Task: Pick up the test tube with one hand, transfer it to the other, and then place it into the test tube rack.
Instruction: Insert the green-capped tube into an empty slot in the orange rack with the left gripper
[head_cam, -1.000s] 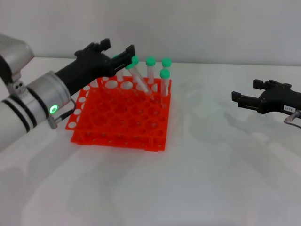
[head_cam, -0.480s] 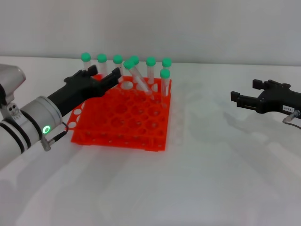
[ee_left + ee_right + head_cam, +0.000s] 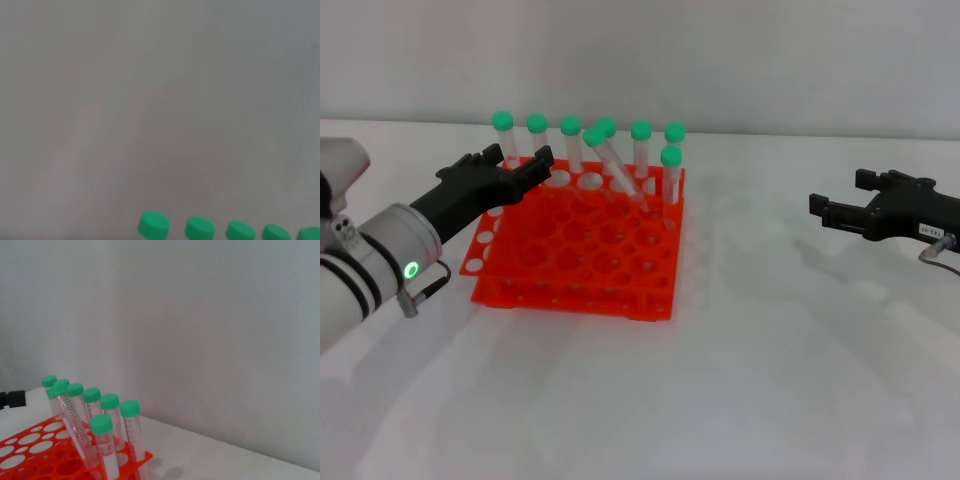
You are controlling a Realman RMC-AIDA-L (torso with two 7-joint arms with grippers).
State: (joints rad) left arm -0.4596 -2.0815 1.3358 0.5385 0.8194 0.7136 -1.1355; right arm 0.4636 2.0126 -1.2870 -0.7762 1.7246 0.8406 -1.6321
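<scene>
The orange-red test tube rack (image 3: 580, 250) stands left of centre in the head view. Several green-capped test tubes stand along its back row. One test tube (image 3: 615, 168) leans tilted among them, its tip down in a hole, and nothing holds it. My left gripper (image 3: 515, 162), black with a silver wrist and a green ring light, hovers open and empty over the rack's back left corner, apart from the leaning tube. My slim black right gripper (image 3: 840, 195) is open and empty, low over the table far to the right. The rack (image 3: 45, 450) and leaning tube (image 3: 72, 425) also show in the right wrist view.
A white table (image 3: 770, 350) lies in front of a plain pale wall. The left wrist view shows only that wall and a row of green caps (image 3: 200, 228) at its edge. A black piece (image 3: 11, 399) of the left gripper shows beyond the rack in the right wrist view.
My left gripper has drawn back to the left and lower, away from the leaning tube, uncovering the back row of tubes. The tube stays leaning in the rack. The right arm has not moved.
</scene>
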